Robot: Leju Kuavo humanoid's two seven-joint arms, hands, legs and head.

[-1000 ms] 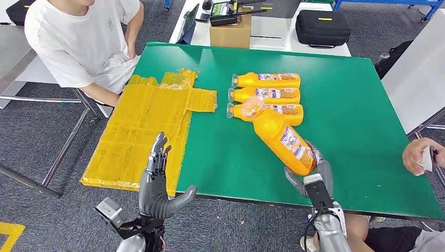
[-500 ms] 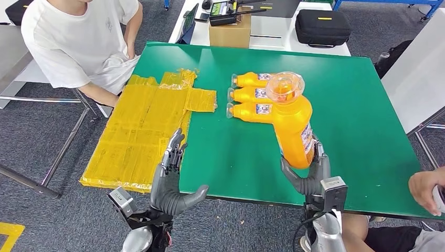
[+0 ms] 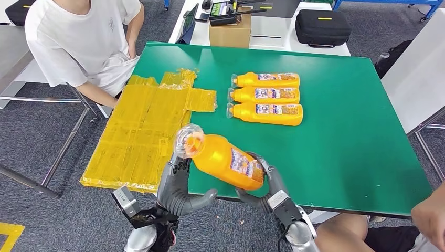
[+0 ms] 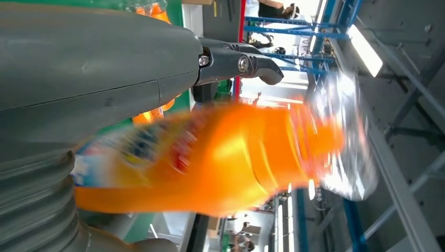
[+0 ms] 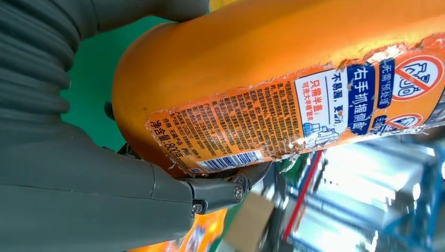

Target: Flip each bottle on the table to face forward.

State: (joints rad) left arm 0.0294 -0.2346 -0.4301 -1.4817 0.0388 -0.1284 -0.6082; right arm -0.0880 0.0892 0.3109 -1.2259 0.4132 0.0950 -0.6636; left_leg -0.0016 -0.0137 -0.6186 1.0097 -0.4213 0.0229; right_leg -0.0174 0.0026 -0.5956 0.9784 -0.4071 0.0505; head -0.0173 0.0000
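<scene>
Bottle (image 3: 224,160) gripped at its base by right hand (image 3: 268,190).

grey left hand (image 3: 176,186), ribbed wrist cover (image 5: 31,58)

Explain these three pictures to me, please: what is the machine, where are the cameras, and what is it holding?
It is a humanoid robot with two arms. The head view looks down from its body at a green table. Three orange bottles lie there in a row, beside yellow sheets. The right hand grips a fourth bottle by its base, off the table; the left hand is under its cap end. The other two pictures come from cameras at each wrist, so they show this bottle very close. A person sits nearby.
</scene>
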